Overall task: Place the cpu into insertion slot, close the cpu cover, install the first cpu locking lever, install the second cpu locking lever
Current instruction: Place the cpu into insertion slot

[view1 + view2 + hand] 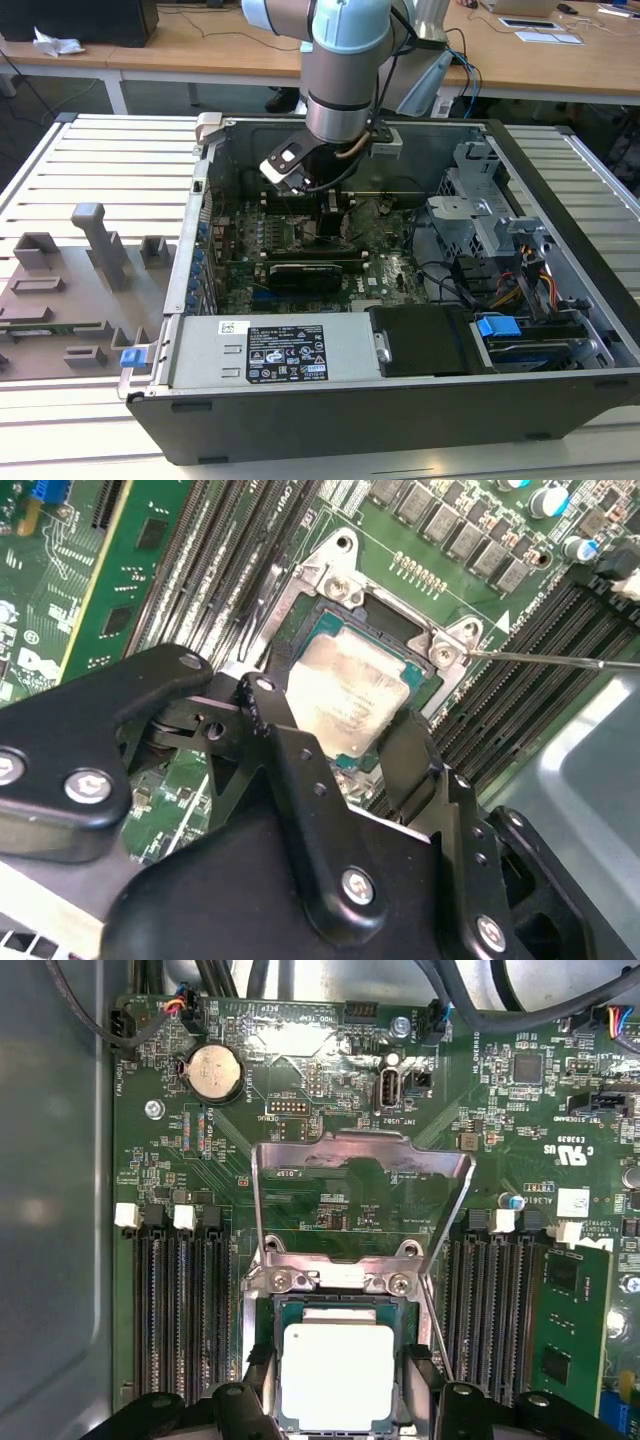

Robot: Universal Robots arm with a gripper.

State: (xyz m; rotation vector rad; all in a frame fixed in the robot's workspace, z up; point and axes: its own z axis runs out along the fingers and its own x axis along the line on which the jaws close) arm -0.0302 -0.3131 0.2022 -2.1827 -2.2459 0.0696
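We see the cpu [335,1375] in the insertion slot [330,1305], jaws open around it; the cpu cover [360,1152] open, a locking lever [540,659] unlatched.

Pale slatted metal worktable [110,160], light wooden desks [190,45] behind, white papers [548,30] on one, even indoor light

White label [288,352] on the power supply [200,352], print too small.
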